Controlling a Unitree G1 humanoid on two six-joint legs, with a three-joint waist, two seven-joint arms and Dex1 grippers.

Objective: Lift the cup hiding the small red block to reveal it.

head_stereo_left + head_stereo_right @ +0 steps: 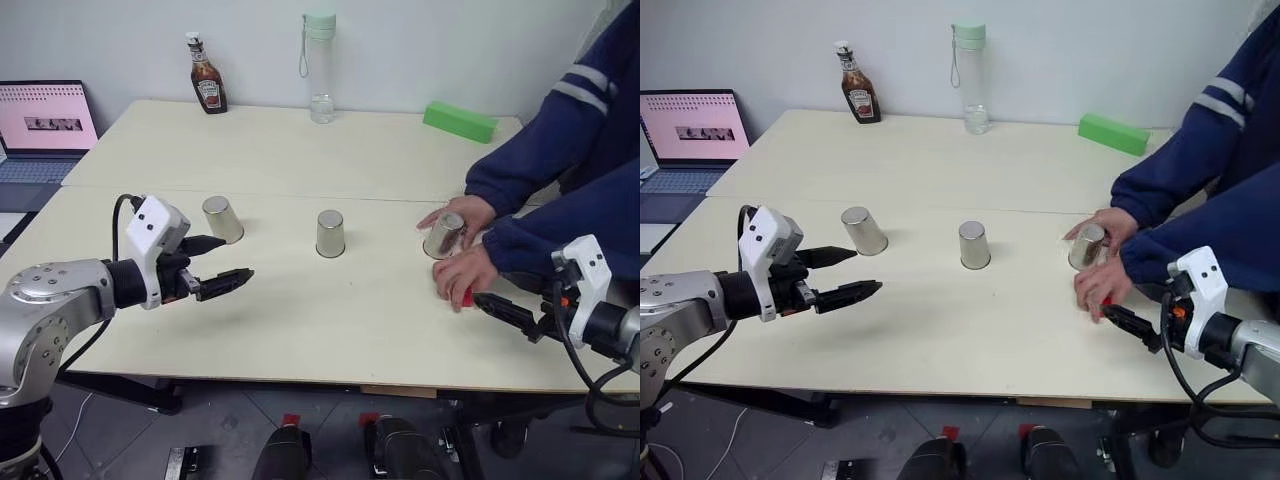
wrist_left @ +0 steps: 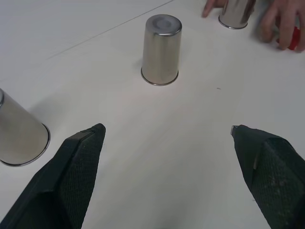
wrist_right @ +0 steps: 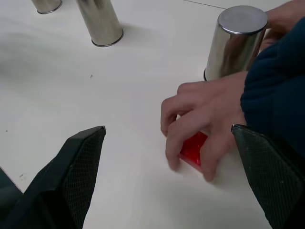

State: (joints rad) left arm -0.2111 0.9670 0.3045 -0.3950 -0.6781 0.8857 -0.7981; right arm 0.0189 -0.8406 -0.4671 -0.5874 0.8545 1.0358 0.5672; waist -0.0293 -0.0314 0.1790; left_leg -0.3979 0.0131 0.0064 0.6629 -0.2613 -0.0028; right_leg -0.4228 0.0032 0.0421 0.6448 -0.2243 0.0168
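Observation:
Three dull silver cups stand upside down in a row on the pale table [image 1: 300,320]: a left cup [image 1: 222,219], a middle cup [image 1: 330,233] and a right cup [image 1: 443,235]. A person's hand [image 1: 462,212] is at the right cup. The small red block [image 3: 193,149] lies on the table just in front of that cup, under the fingers of the person's other hand [image 1: 462,273]. My left gripper [image 1: 236,257] hovers open in front of the left cup, empty. Close to the hand over the block, my right gripper [image 3: 167,129] is also open and empty.
The person's blue-sleeved arms [image 1: 560,150] reach in from the right. At the table's back stand a ketchup bottle [image 1: 207,88], a clear bottle with a green lid [image 1: 320,68] and a long green block [image 1: 459,121]. A laptop [image 1: 45,125] sits at the far left.

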